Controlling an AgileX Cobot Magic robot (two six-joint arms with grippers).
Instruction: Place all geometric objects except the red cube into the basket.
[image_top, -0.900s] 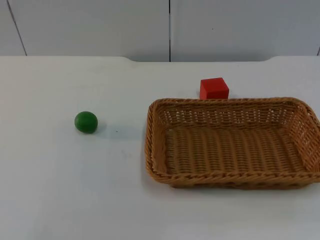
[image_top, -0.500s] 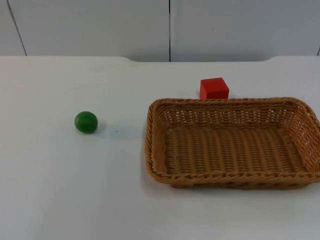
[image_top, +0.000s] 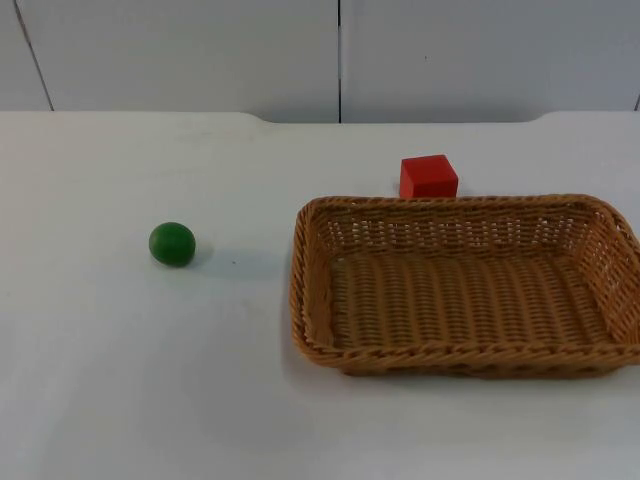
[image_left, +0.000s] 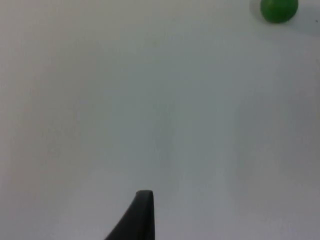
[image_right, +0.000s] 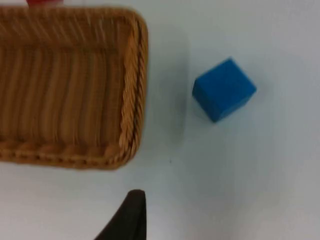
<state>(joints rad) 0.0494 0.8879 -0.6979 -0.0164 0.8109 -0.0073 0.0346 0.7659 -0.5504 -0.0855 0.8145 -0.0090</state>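
A wicker basket (image_top: 465, 285) sat on the white table (image_top: 150, 380), with a red cube (image_top: 428, 176) just beyond its far rim, at about twelve o'clock from it. A green ball (image_top: 172, 244) lay well apart at the basket's nine o'clock. The right wrist view showed a blue cube (image_right: 224, 89) near the basket's outer wall. Whether either gripper's fingers were spread or pressed together could not be told.

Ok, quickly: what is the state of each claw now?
Left claw: cannot be told; nothing held.
Right claw: cannot be told; nothing held.
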